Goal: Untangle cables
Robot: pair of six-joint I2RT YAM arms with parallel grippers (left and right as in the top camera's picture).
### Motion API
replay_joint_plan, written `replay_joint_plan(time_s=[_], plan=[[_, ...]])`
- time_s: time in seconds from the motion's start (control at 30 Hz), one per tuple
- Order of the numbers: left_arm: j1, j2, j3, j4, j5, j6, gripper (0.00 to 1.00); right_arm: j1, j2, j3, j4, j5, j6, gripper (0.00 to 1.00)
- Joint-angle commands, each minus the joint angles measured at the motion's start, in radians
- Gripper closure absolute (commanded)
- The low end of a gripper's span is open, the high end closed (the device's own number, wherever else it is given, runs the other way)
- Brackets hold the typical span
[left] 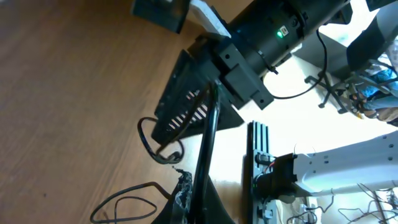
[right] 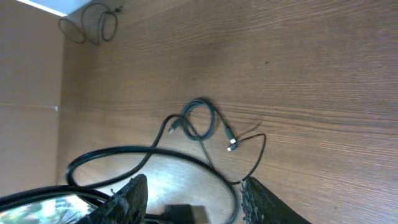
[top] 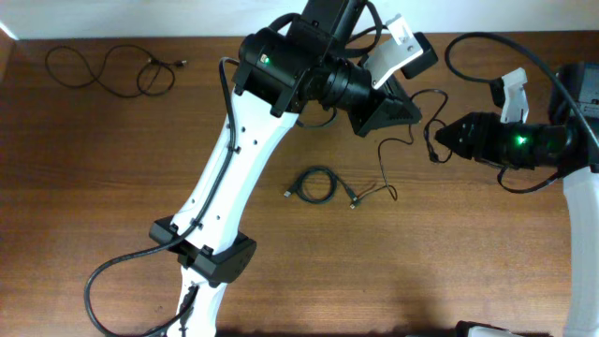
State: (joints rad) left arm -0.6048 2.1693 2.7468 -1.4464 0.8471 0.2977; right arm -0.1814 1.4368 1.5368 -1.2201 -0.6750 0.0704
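A small knotted coil of cable [top: 316, 184] lies at mid-table, with plug ends beside it; the right wrist view shows the coil [right: 200, 121] too. From it a thin strand [top: 382, 154] rises toward both grippers. My left gripper [top: 418, 113] is shut, and in the left wrist view a black cable loop [left: 134, 202] runs into its closed fingers [left: 184, 186]. My right gripper [top: 436, 138] faces it, just to the right. Its fingers [right: 134, 190] stand apart, and the strand [right: 258, 155] brushes the right one. A blurred dark block sits low between them.
A separate wavy cable [top: 112, 70] lies at the far left corner and appears in the right wrist view as a cable [right: 93, 22] too. The left arm's white links [top: 220, 178] cross the table's middle. The right arm [top: 543, 140] reaches in from the right edge.
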Motion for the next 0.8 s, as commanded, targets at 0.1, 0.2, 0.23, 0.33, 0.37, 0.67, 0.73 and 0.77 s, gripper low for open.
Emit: replay_joint_plan(time_s=[0.1, 0.2, 0.23, 0.33, 0.37, 0.67, 0.73, 0.77], plan=[[-0.011, -0.029, 0.016, -0.003, 0.048, -0.006, 1.00, 0.005, 0.011, 0.000, 0.006, 0.130, -0.010, 0.50], [-0.011, -0.029, 0.016, -0.003, 0.082, -0.006, 1.00, 0.005, 0.041, 0.000, 0.006, 0.130, -0.010, 0.50], [-0.011, -0.029, 0.016, -0.004, 0.082, -0.006, 1.00, 0.005, 0.051, 0.000, 0.006, 0.131, -0.010, 0.51], [-0.011, -0.029, 0.016, -0.017, 0.082, -0.006, 1.00, 0.005, 0.095, 0.000, 0.006, 0.216, 0.019, 0.74], [-0.010, -0.029, 0.016, -0.019, 0.082, -0.006, 1.00, 0.005, 0.107, 0.000, 0.005, 0.275, 0.058, 0.80], [0.000, -0.029, 0.016, -0.059, -0.320, -0.127, 1.00, 0.005, 0.189, 0.000, -0.051, 0.637, 0.317, 0.93], [-0.002, -0.029, 0.016, -0.066, -0.359, -0.129, 1.00, 0.005, 0.187, 0.000, -0.047, 0.560, 0.316, 0.86], [-0.002, -0.029, 0.016, -0.068, -0.359, -0.129, 1.00, 0.005, 0.187, 0.000, -0.045, 0.500, 0.314, 0.84]])
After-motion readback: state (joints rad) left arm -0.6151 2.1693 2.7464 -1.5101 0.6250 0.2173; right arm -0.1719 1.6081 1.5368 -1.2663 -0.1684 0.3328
